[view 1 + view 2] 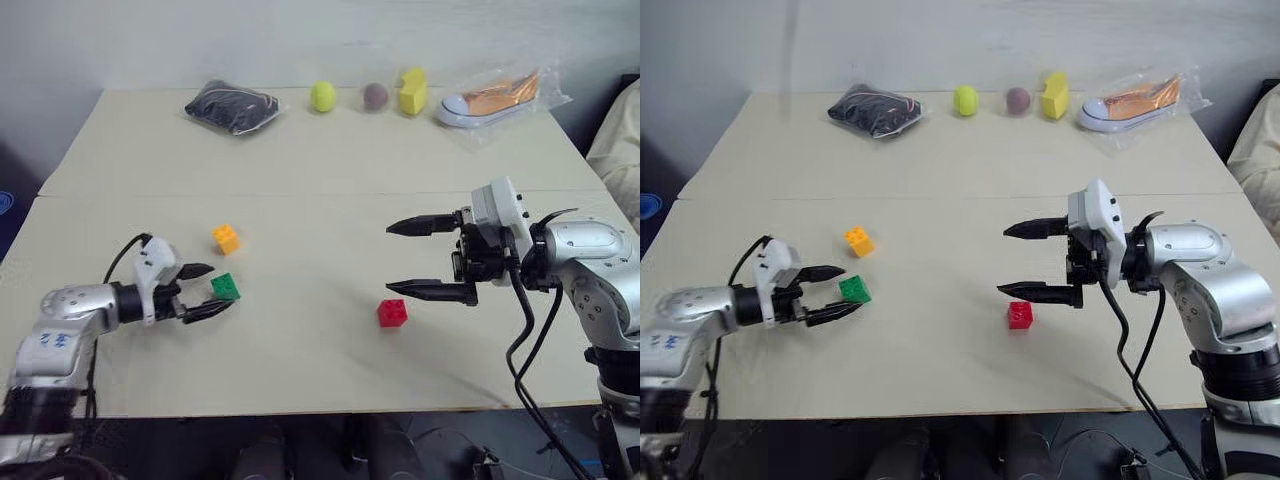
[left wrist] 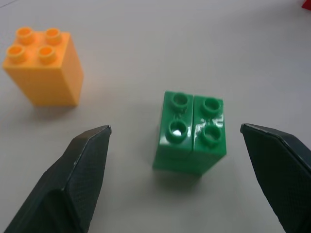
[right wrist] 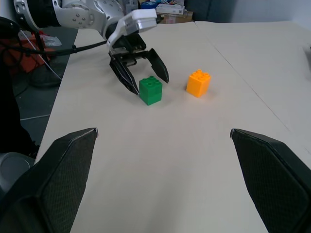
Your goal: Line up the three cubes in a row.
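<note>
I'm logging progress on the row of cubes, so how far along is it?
Early. Nothing is lined up: the green studded plastic brick, orange studded plastic brick and red studded plastic brick stand scattered on the table. In hand: the left gripper, open, brackets the green one without gripping. The right gripper hangs open above the red one. All placing remains.

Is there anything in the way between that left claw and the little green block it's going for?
Nothing visible. The left tool is open, one finger on each side of the green cube, with bare table around. The orange cube stands apart, off to one side.
</note>
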You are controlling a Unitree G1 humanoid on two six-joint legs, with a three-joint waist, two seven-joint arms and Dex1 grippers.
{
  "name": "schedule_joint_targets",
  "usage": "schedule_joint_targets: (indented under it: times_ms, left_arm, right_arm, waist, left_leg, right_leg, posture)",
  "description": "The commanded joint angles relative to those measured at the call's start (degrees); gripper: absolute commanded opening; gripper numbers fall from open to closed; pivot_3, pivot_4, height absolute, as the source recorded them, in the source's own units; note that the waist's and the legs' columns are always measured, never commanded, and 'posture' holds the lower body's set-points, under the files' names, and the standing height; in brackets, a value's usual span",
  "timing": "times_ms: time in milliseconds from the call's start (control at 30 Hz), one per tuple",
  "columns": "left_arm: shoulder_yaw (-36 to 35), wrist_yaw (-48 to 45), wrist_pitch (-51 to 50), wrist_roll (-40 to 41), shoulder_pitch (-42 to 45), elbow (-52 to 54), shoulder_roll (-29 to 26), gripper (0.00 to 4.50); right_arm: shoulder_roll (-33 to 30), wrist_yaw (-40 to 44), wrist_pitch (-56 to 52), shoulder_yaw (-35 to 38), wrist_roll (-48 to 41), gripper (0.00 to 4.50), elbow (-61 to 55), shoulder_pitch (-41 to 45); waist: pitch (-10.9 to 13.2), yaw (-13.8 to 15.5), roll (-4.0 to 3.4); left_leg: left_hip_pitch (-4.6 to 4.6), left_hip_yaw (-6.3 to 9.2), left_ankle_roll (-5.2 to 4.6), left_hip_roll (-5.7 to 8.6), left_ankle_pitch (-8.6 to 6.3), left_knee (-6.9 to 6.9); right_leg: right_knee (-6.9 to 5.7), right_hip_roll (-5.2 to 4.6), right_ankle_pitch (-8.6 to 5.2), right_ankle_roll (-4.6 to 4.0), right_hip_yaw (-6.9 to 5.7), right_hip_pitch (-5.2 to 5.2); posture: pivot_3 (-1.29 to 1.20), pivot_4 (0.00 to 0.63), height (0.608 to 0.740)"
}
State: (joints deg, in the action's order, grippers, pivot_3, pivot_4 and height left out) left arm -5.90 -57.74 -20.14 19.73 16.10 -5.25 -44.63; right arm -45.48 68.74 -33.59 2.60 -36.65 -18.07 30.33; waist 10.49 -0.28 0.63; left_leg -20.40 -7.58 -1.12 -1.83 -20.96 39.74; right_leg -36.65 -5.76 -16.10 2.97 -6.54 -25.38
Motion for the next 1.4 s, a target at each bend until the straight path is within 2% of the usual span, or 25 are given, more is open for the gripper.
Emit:
schedule_joint_targets:
  times_ms: [33, 67, 100, 267, 533, 700, 800, 1000, 1400]
  left_arm:
    - [1.0, -1.2, 3.1, -1.4, 1.6, -2.0, 0.4, 3.6]
    - [1.4, -1.4, 3.5, -1.7, 2.0, -2.4, 0.6, 3.43]
    - [1.8, -1.7, 3.7, -1.8, 2.2, -2.5, 0.6, 3.0]
    - [2.6, -3.3, 4.7, -2.5, 1.7, -1.4, -0.2, 1.54]
    - [8.2, -8.7, 0.6, -1.2, 4.1, 10.2, -1.4, 1.51]
    - [17.5, -10.3, -3.5, -2.2, 10.3, 15.9, 3.5, 1.51]
    - [21.4, -8.5, -4.4, -4.2, 14.1, 14.9, 7.8, 1.51]
    - [27.0, -8.0, -3.2, -9.1, 20.1, 7.4, 12.5, 1.51]
    - [28.0, -5.8, -2.2, -12.8, 18.0, 3.9, 13.9, 1.51]
  right_arm:
    - [-0.3, -1.1, -0.7, 1.3, -1.8, 4.5, -2.6, -0.6]
    - [-0.3, -1.3, -0.8, 1.3, -1.9, 4.5, -2.7, -0.7]
    - [-0.4, -1.5, -0.9, 1.4, -1.9, 4.5, -2.8, -0.7]
    - [-0.9, -2.1, -0.7, 1.7, -1.5, 4.5, -2.7, -1.2]
    - [-4.7, 1.9, 1.9, 2.3, 0.4, 4.5, -0.6, -5.9]
    - [-8.3, 3.5, 5.3, 3.8, 3.0, 4.5, -0.1, -11.5]
    - [-8.9, 2.7, 4.9, 5.0, 2.9, 4.5, -2.0, -14.3]
    - [-10.2, 0.3, 5.0, 7.2, 4.7, 4.5, -2.1, -17.6]
    - [-10.7, -0.2, 7.2, 6.7, 7.1, 4.5, 1.2, -16.4]
  waist:
    - [0.0, 0.0, 0.0]
    - [0.0, 0.1, 0.0]
    - [0.0, 0.0, 0.0]
    - [0.0, 0.1, 0.0]
    - [0.0, 0.5, 0.01]
    - [0.0, 0.9, 0.01]
    - [0.0, 1.3, 0.01]
    - [0.0, 1.5, 0.02]
    - [0.0, 1.6, 0.02]
  left_leg:
    - [0.0, -0.01, 0.0, 0.0, 0.0, 0.0]
    - [0.0, 0.0, 0.0, 0.0, 0.0, 0.0]
    - [0.0, 0.0, 0.0, -0.01, 0.0, 0.0]
    - [0.0, 0.01, -0.01, -0.01, 0.0, 0.04]
    - [-0.06, 0.05, -0.05, 0.02, -0.03, 0.16]
    - [-0.09, 0.05, -0.09, 0.04, -0.04, 0.22]
    - [-0.08, 0.02, -0.11, 0.04, -0.03, 0.27]
    - [-0.03, -0.04, -0.1, 0.02, -0.01, 0.29]
    - [-0.04, 0.0, -0.16, 0.03, 0.01, 0.31]
  right_leg:
    - [-0.01, 0.0, 0.0, 0.0, 0.01, 0.0]
    - [-0.02, 0.0, 0.0, 0.0, 0.01, 0.0]
    - [-0.05, 0.01, 0.0, 0.0, 0.01, 0.0]
    - [-0.11, 0.0, 0.0, 0.0, 0.01, 0.0]
    - [-0.07, -0.03, 0.01, 0.01, -0.01, 0.01]
    - [0.11, 0.01, 0.03, 0.06, 0.0, 0.05]
    - [0.1, 0.1, 0.05, 0.1, 0.05, 0.05]
    - [0.07, 0.19, 0.06, 0.1, 0.12, 0.05]
    - [0.09, 0.11, 0.07, 0.12, 0.11, 0.06]
  posture:
    - [0.0, 0.15, 0.74]
    - [0.0, 0.15, 0.74]
    - [0.0, 0.15, 0.74]
    - [0.0, 0.15, 0.74]
    - [0.0, 0.15, 0.74]
    - [0.0, 0.15, 0.74]
    - [0.0, 0.15, 0.74]
    - [0.0, 0.15, 0.74]
    - [0.0, 0.15, 0.74]
